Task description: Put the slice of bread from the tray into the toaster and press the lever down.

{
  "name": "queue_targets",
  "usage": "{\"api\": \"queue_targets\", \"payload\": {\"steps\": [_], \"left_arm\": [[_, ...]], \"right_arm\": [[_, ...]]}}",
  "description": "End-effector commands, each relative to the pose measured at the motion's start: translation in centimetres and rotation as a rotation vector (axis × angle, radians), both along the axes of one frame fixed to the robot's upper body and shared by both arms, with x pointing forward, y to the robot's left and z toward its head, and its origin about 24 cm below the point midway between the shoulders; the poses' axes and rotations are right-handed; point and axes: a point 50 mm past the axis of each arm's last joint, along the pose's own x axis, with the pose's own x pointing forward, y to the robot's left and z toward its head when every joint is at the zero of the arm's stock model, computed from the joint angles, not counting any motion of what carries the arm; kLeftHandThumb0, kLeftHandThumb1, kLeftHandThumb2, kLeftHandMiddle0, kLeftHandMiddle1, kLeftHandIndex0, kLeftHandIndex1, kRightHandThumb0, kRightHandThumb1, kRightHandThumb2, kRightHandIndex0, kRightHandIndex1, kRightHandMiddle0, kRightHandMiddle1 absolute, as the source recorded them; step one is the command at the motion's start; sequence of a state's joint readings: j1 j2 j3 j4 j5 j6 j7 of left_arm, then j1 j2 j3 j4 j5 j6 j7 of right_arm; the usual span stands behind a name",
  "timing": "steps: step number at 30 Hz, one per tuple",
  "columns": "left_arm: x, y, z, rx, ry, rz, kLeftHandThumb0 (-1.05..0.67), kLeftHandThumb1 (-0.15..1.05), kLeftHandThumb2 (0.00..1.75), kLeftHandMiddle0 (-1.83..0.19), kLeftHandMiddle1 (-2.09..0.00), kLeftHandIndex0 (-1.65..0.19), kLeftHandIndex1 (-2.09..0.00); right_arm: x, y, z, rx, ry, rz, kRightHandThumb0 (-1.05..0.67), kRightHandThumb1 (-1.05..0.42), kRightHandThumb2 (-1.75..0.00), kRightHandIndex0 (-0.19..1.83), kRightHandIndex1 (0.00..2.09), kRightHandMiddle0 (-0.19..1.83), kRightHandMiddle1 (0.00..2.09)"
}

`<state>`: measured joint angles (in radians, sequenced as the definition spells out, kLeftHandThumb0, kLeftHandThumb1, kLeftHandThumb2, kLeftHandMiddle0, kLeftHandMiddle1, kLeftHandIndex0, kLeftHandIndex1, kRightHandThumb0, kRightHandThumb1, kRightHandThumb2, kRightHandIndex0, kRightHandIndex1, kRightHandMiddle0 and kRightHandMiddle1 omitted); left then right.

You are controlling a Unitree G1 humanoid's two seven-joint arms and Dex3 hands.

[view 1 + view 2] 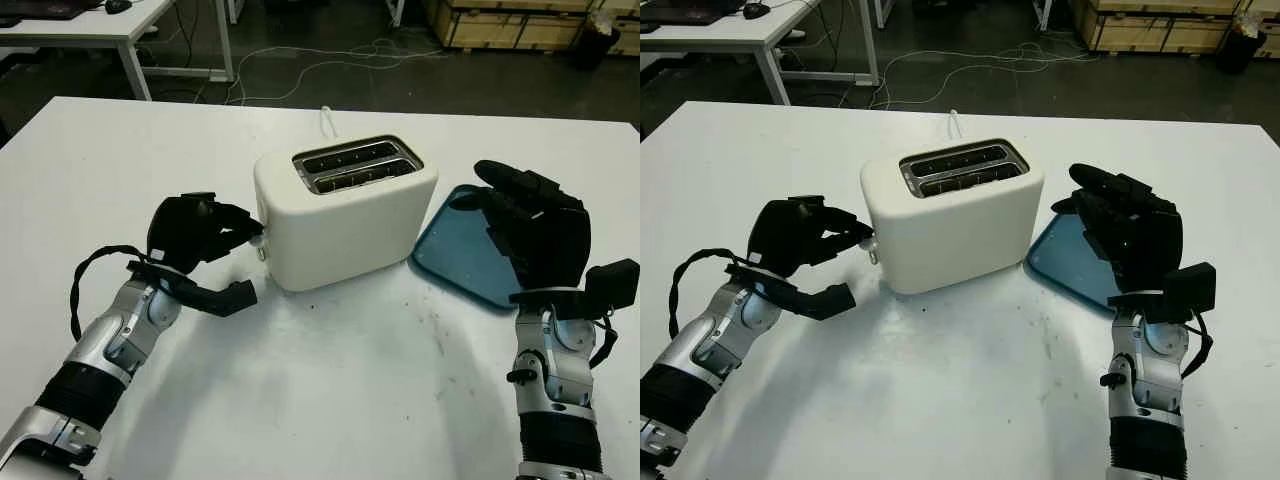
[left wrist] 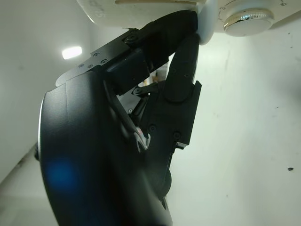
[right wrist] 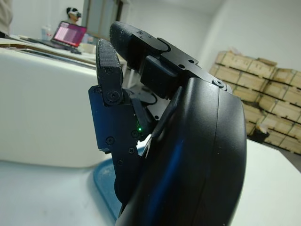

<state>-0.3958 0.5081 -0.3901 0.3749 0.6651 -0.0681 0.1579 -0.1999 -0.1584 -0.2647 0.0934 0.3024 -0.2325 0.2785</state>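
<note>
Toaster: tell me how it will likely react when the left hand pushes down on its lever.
The toaster looks boxy and broad-based, so it probably won't tip. Its smooth shell sits on a smooth white table, so it might slide slightly. The left hand presses at the lever on one end, so it could twist a little.

Dark floor, loose cables, wooden crates, white desk.

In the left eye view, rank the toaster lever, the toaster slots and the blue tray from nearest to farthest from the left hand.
1. The toaster lever, on the toaster's end wall, right at the left hand's fingers.
2. The toaster slots, on top of the toaster, toward the middle of the table.
3. The blue tray, beyond the toaster on the far side, under the right hand.
</note>
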Motion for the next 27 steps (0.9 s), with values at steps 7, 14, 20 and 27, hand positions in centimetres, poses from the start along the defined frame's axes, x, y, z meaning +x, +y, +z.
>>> {"api": "queue_targets", "payload": {"steps": [7, 14, 20, 27], "left_arm": [[-4.6, -6.2, -9.7, 0.199, 0.605, -0.214, -0.19, 0.91, 0.01, -0.83, -0.72, -1.12, 0.0], [-4.5, -6.1, -9.3, 0.217, 0.57, -0.207, -0.19, 0.91, 0.0, -0.84, -0.87, -1.16, -0.05], [-4.0, -5.4, -7.8, 0.202, 0.494, -0.185, -0.24, 0.9, 0.0, -0.68, -1.33, -0.98, -0.64], [-3.1, -1.2, -3.4, 0.239, 0.339, -0.125, -0.27, 0.92, 0.05, -0.75, -1.19, -0.78, -0.84]], "right_arm": [[-0.2, -0.9, 0.6, -0.031, 0.013, -0.008, -0.43, -0.92, -0.13, 0.79, 0.98, 1.12, 0.0], [-0.2, -0.8, 0.5, -0.027, 0.016, -0.003, -0.44, -0.92, -0.13, 0.79, 0.98, 1.12, 0.0], [-0.2, -0.8, 0.5, -0.019, 0.015, 0.008, -0.44, -0.92, -0.14, 0.8, 1.0, 1.13, 0.0], [-0.3, -0.8, 0.4, -0.035, 0.016, 0.019, -0.43, -0.92, -0.15, 0.8, 1.01, 1.12, 0.0]]}}
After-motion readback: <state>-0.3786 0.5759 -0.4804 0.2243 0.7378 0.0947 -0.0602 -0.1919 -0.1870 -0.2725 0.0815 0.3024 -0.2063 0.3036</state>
